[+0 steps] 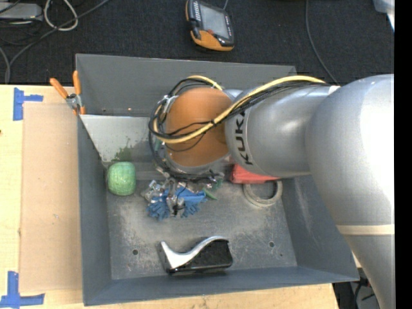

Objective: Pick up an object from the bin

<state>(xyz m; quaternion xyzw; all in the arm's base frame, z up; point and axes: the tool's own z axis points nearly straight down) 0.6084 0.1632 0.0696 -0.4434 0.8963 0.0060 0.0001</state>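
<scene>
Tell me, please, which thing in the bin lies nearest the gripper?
The blue tangled thing, directly under the gripper; the green lump and black-and-silver piece lie apart.

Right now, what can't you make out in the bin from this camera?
All in the camera view:
Top of the blue bundle lies under the orange wrist cover; its kind is unclear.
Most of the red thing sits behind the arm; shape unknown.
Far part of the pale ring is covered by the arm.
Right side of the bin floor is behind the arm.
</scene>
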